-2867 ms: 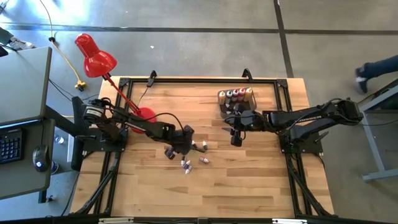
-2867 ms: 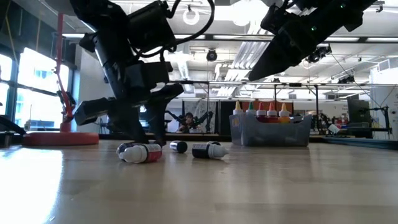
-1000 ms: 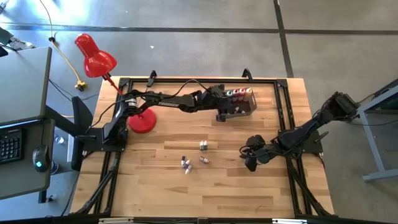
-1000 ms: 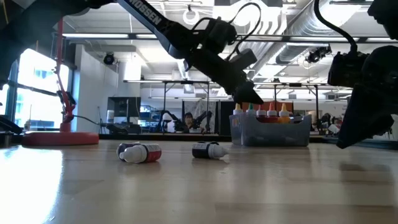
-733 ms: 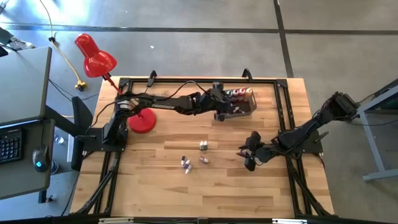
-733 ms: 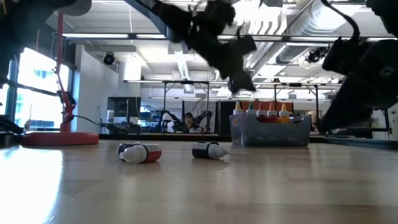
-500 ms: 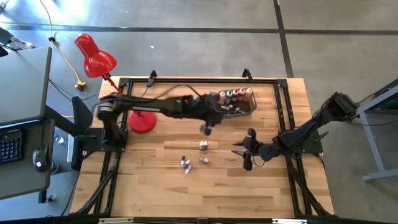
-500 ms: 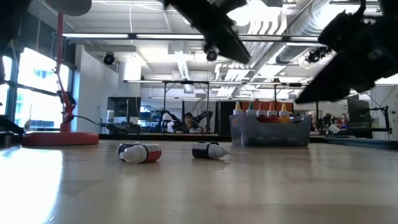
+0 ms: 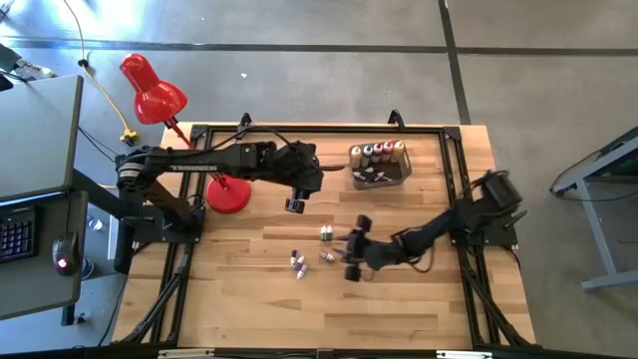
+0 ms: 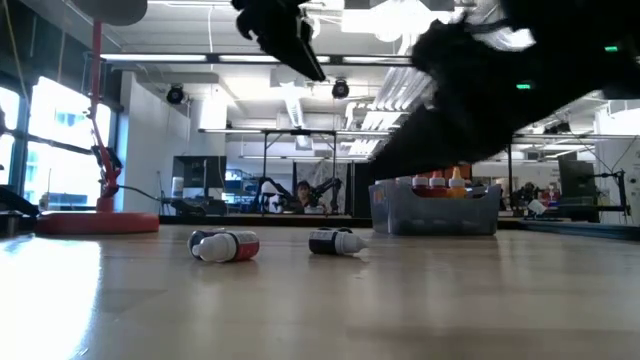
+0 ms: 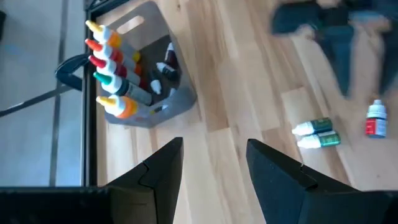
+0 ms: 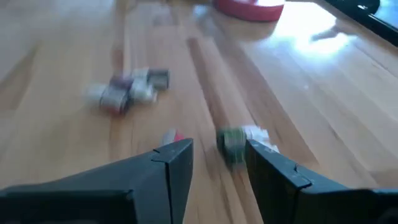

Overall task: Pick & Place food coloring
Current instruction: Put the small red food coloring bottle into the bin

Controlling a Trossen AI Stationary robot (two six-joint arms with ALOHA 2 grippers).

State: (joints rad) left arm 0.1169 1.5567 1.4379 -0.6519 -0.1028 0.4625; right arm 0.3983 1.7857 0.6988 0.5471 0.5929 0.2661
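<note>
Several small food coloring bottles lie on their sides mid-table: a green pair [image 9: 326,234] [image 12: 239,140], a red-and-white one [image 9: 327,256] [image 11: 373,118], and a darker group of three. Longer bottles stand caps up in the grey tub [image 9: 379,166] [image 11: 143,74] at the far right. My right gripper [image 9: 347,254] [image 12: 217,174] hovers open just right of the loose bottles, the green ones right ahead of its fingertips. My left gripper [image 9: 292,204] [image 11: 211,168] hangs open and empty, high above the table, left of the tub.
A red desk lamp has its base [image 9: 227,192] [image 12: 249,7] on the table's far left, with its head [image 9: 150,90] beyond the edge. A black frame [image 9: 299,128] rims the wooden top. Bare wood spreads toward the near edge.
My left gripper has drawn back from the tub toward the table's left and risen. My right gripper has swept from the right side toward the loose bottles, rolling its wrist as it went. The bottles on the table have stayed put.
</note>
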